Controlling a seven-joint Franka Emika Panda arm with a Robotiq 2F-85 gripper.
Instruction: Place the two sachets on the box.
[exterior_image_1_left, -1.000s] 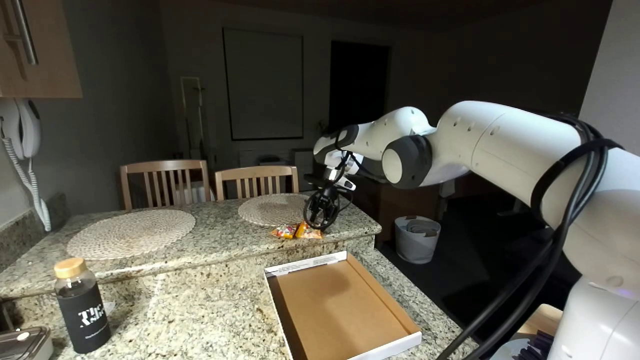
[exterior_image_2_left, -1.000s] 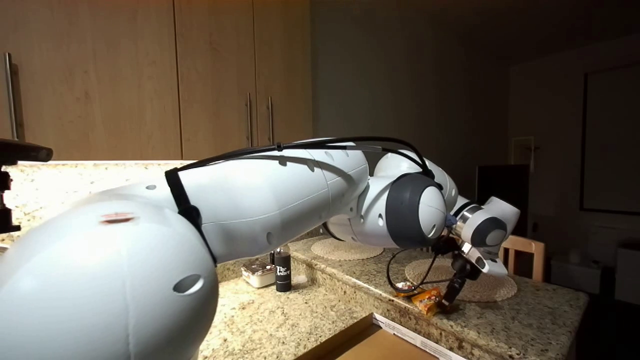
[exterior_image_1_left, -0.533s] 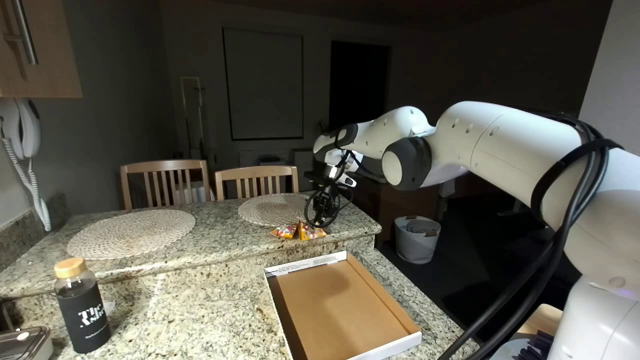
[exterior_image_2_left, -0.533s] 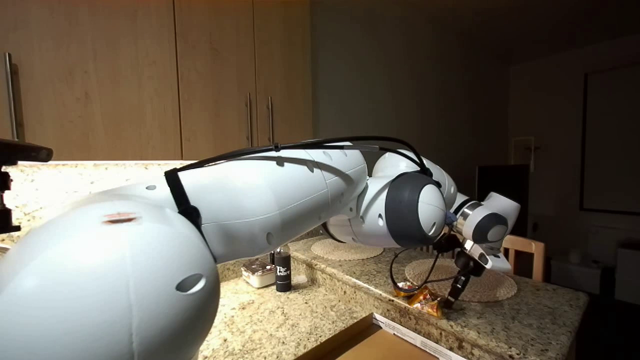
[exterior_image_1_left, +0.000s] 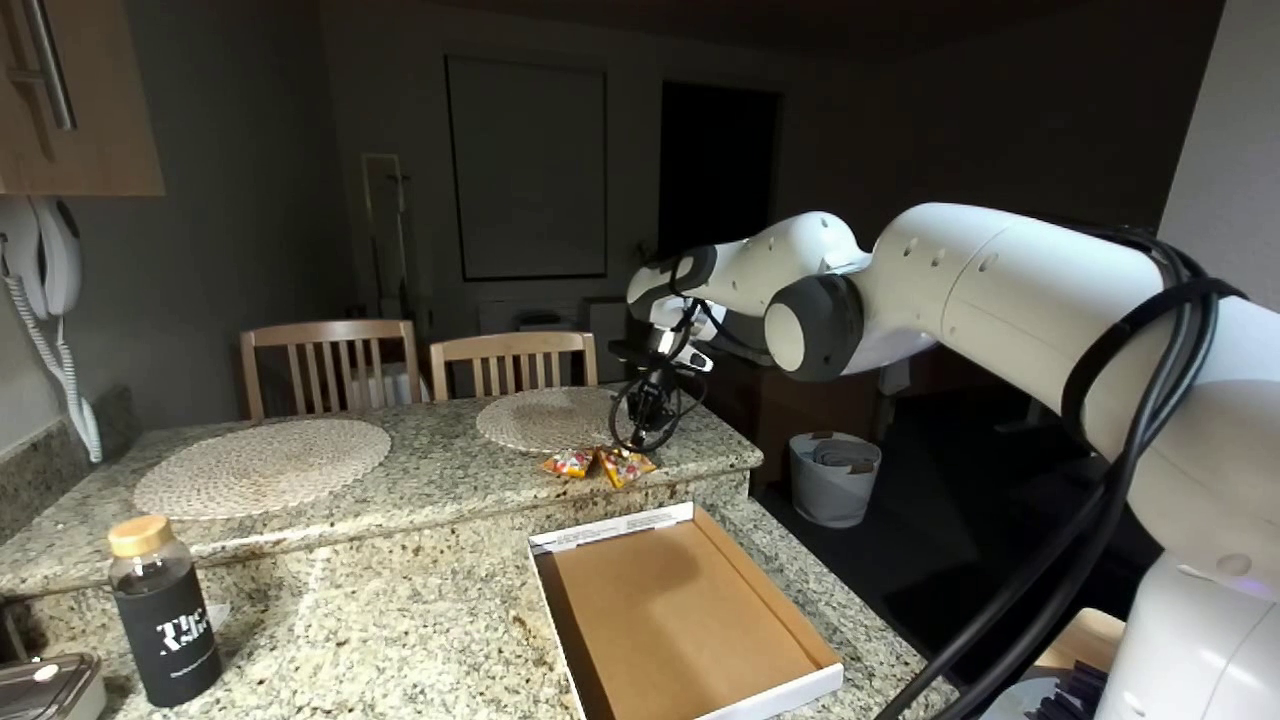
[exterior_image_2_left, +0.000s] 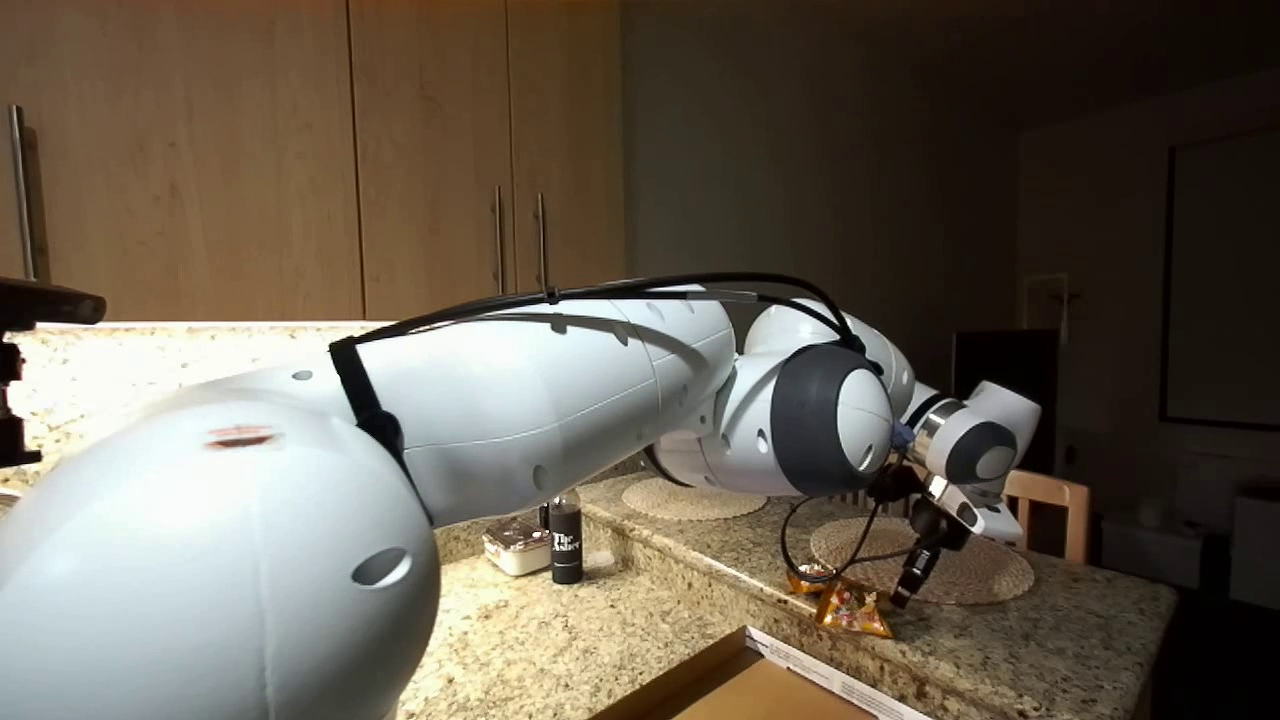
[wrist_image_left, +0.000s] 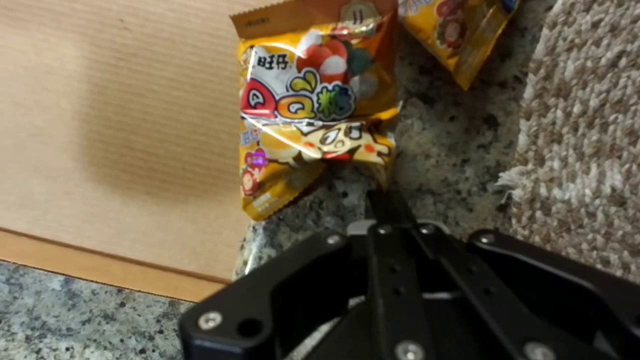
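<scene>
Both sachets lie close together on the raised granite ledge. In the wrist view the nearer sachet (wrist_image_left: 320, 110) is yellow-orange with a cartoon face, and part of the other sachet (wrist_image_left: 457, 35) shows at the top edge. My gripper (wrist_image_left: 387, 200) has its fingers together, and the nearer packet's lower right corner gathers to a point between the tips. The same gripper (exterior_image_2_left: 900, 598) points steeply down beside that packet in an exterior view. Below the ledge, the box (exterior_image_1_left: 680, 620) rests on the lower counter, with a white rim and brown inside. Nothing lies in its visible part.
A round woven placemat (exterior_image_1_left: 548, 418) lies just behind the packets, with another placemat (exterior_image_1_left: 265, 468) farther along. The ledge's edge (exterior_image_1_left: 430, 520) drops to the lower counter. A dark bottle (exterior_image_1_left: 168, 610) stands there, near a lidded container (exterior_image_2_left: 518, 545). Chairs (exterior_image_1_left: 330, 370) stand behind the ledge.
My gripper has closed. The nearer sachet has turned, with its printed face now more toward the ledge's edge. The other sachet and the box have stayed put.
</scene>
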